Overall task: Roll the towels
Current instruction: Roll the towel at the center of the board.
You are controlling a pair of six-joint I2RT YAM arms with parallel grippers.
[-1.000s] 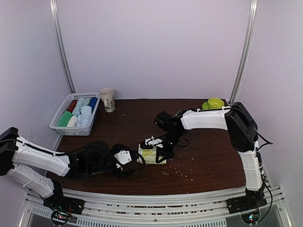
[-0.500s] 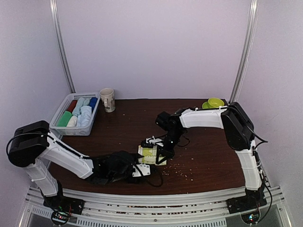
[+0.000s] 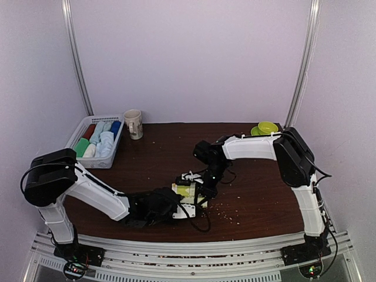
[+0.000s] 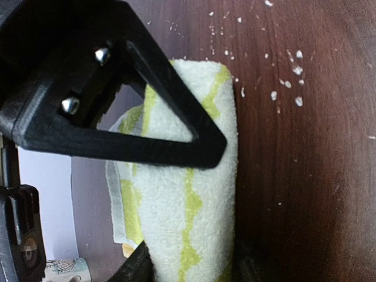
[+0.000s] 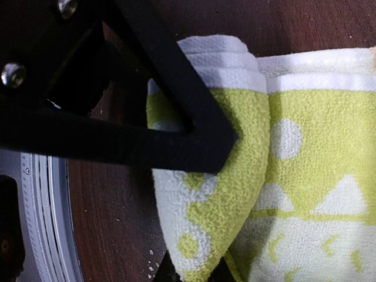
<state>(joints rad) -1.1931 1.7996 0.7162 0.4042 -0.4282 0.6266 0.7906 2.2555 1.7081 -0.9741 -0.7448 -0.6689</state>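
Towel (image 3: 187,191), rolled, yellow-green, sits wedged between both pincers, its long axis crossing the left fingers. Right pincer (image 3: 198,190) is clamped tight on the roll's folded edge. Left pincer (image 3: 178,202) straddles it, grip unclear. Both arms equally near.

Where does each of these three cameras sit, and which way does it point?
Top: fixed high behind the arm bases, looking down on the table; both arms show, left tool and right tool at the yellow-green towel.
Left wrist: on the left arm, looking along the left tool's finger at the rolled towel.
Right wrist: on the right arm, past the right tool's finger at the towel's folds.
Shared: all three see that towel.
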